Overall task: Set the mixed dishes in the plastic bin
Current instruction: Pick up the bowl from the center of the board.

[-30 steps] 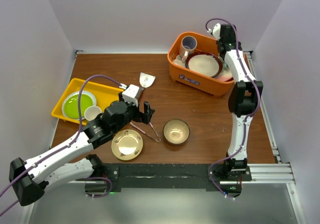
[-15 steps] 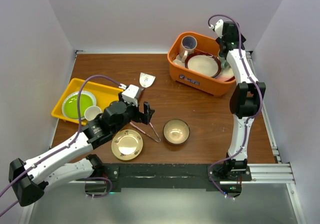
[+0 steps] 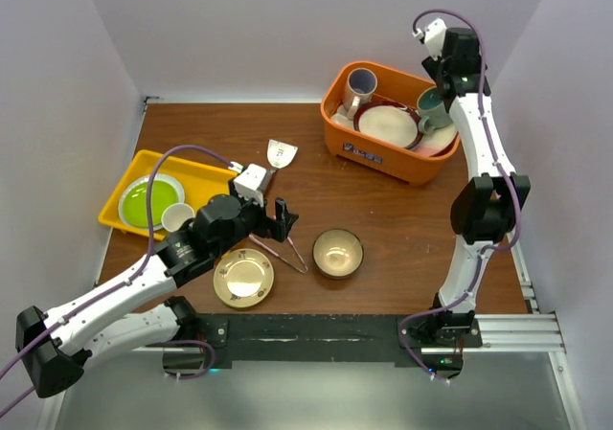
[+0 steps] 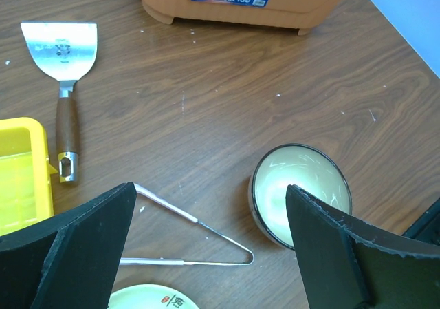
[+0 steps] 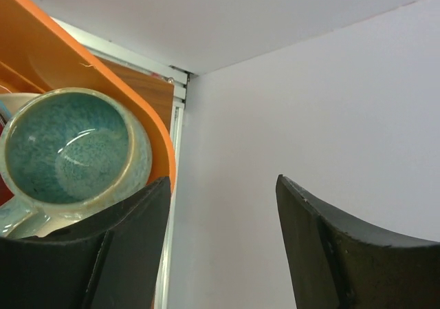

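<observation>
Risk: the right hand [image 5: 221, 185], fingers apart and empty above the plastic bin's [image 3: 383, 152] far right corner, could clip the teal mug [image 3: 433, 107] inside (it sits atop plates). The bin also holds a lavender mug [image 3: 361, 85] and a brown-rimmed plate [image 3: 388, 124]. The left hand [image 4: 210, 188], spread wide and empty, hovers over the metal tongs on the desk, well apart from the bin.

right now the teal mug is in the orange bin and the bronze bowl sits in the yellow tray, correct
Not quite. The teal mug is in the orange bin, but the bronze bowl does not sit in the yellow tray. It sits directly on the wooden table, well apart from the tray, as the top external view shows.
</observation>
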Robot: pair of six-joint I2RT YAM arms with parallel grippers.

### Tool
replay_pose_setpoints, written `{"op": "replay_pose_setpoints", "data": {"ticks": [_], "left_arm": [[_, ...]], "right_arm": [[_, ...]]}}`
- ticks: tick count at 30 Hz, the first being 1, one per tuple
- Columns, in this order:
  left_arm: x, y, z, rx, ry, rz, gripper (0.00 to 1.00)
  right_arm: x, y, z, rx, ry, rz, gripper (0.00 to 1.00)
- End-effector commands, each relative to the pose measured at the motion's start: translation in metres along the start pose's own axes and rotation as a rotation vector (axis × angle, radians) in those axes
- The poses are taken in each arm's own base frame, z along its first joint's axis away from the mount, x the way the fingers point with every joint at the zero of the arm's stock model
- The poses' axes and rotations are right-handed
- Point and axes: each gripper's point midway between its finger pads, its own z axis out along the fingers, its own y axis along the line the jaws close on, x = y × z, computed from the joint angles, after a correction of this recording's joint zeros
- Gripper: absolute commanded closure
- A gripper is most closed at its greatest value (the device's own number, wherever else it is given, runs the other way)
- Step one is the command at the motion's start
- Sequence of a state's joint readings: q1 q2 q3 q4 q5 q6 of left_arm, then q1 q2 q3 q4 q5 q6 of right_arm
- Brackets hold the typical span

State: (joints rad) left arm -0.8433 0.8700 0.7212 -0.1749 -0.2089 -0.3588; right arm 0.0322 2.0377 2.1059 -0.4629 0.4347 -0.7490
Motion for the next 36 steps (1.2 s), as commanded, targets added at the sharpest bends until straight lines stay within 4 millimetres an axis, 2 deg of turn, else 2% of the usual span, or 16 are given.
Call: {"op": "replay_pose_setpoints", "data": {"ticks": [1, 4, 6, 12, 14, 15, 16, 17, 18, 19, 20, 21, 24, 25, 28, 36], "left_arm": [[-0.002, -0.007, -0.003, 0.045, -0.015, -0.034, 0.04], [-0.001, -0.012, -0.004, 0.072, -0.013, -0.051, 0.04], [0.002, -0.015, -0.003, 0.087, -0.007, -0.065, 0.04], [0.01, -0.028, 0.0, 0.153, 0.022, -0.103, 0.04], [0.012, -0.032, 0.0, 0.172, 0.029, -0.115, 0.04], [0.014, -0.033, 0.0, 0.179, 0.034, -0.118, 0.04], [0.017, -0.034, 0.0, 0.189, 0.043, -0.122, 0.04], [0.017, -0.036, 0.001, 0.195, 0.043, -0.133, 0.04], [0.019, -0.036, 0.002, 0.195, 0.045, -0.137, 0.04], [0.021, -0.04, 0.002, 0.217, 0.055, -0.143, 0.04], [0.024, -0.041, 0.003, 0.22, 0.065, -0.153, 0.04], [0.027, -0.042, 0.004, 0.226, 0.075, -0.158, 0.04], [0.036, -0.044, 0.009, 0.232, 0.107, -0.179, 0.04], [0.037, -0.046, 0.009, 0.236, 0.115, -0.185, 0.04], [0.048, -0.046, 0.015, 0.228, 0.16, -0.205, 0.04], [0.077, -0.052, 0.033, 0.231, 0.272, -0.242, 0.04]], "right_arm": [[-0.01, -0.013, -0.027, -0.026, -0.062, 0.072, 0.33], [-0.01, -0.004, -0.042, -0.098, -0.082, 0.105, 0.33], [-0.015, 0.012, -0.055, -0.208, -0.122, 0.137, 0.32], [-0.033, 0.047, -0.123, -0.499, -0.297, 0.247, 0.3], [-0.032, 0.056, -0.147, -0.569, -0.334, 0.277, 0.3], [-0.037, 0.064, -0.161, -0.637, -0.38, 0.286, 0.3], [-0.031, 0.077, -0.167, -0.685, -0.375, 0.302, 0.27], [-0.034, 0.076, -0.185, -0.715, -0.419, 0.306, 0.26], [-0.037, 0.084, -0.197, -0.78, -0.457, 0.311, 0.26], [-0.032, 0.098, -0.204, -0.837, -0.457, 0.323, 0.26], [-0.033, 0.096, -0.219, -0.856, -0.49, 0.327, 0.24], [-0.028, 0.11, -0.229, -0.933, -0.504, 0.333, 0.23], [-0.027, 0.118, -0.255, -1.018, -0.555, 0.357, 0.23], [-0.023, 0.13, -0.263, -1.082, -0.563, 0.374, 0.23], [-0.016, 0.144, -0.286, -1.184, -0.609, 0.382, 0.2], [0.019, 0.182, -0.322, -1.361, -0.65, 0.391, 0.14]]}}
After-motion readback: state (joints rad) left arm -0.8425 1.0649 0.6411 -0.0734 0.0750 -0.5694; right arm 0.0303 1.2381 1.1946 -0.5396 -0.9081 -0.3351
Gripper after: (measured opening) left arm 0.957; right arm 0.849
